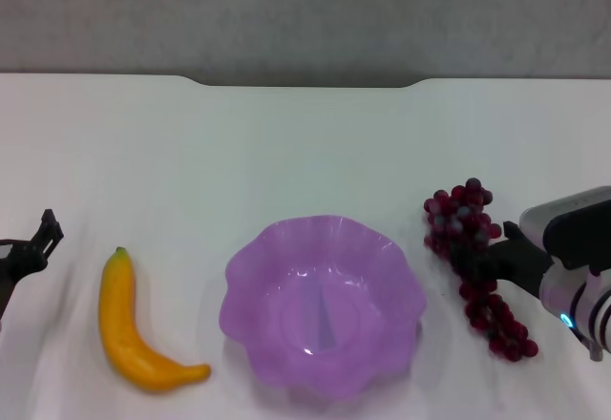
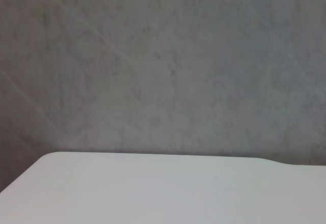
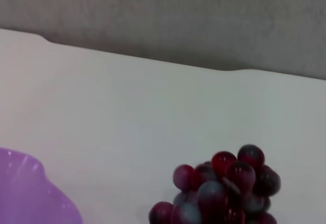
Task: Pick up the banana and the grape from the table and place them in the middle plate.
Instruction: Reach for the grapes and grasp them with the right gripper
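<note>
The banana lies left of the middle plate, stem pointing away, its near end curling toward the plate. The grape runs diagonally on the right, with the right gripper at its middle; grip unclear. The left gripper waits near the table edge, apart from the banana.

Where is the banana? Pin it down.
In the head view, the banana lies on the table on the robot's left, between the left gripper and the purple plate.
</note>
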`<action>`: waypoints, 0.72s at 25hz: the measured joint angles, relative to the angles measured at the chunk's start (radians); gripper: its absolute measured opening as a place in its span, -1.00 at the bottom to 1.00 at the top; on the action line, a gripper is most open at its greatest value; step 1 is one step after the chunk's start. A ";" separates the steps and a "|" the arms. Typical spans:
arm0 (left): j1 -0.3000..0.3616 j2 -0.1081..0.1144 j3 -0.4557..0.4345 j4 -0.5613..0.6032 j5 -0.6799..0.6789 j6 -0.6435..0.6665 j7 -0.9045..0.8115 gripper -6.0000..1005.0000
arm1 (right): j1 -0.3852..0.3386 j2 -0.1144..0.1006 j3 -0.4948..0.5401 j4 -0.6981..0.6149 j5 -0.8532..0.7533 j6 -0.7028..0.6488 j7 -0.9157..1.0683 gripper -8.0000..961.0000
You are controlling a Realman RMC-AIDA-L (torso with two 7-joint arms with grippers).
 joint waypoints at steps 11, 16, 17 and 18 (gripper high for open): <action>0.000 0.000 0.000 -0.002 0.001 0.000 0.000 0.76 | 0.071 0.003 -0.037 -0.089 0.057 -0.006 0.002 0.67; 0.000 0.000 0.000 -0.003 0.001 0.000 0.000 0.76 | 0.084 0.003 -0.054 -0.104 0.071 -0.011 0.002 0.61; 0.000 0.000 0.000 -0.003 0.001 0.000 0.000 0.76 | 0.084 0.003 -0.054 -0.104 0.072 -0.011 0.002 0.59; 0.000 0.000 0.000 -0.003 0.000 -0.001 0.000 0.76 | 0.084 0.004 -0.054 -0.106 0.072 -0.011 0.002 0.58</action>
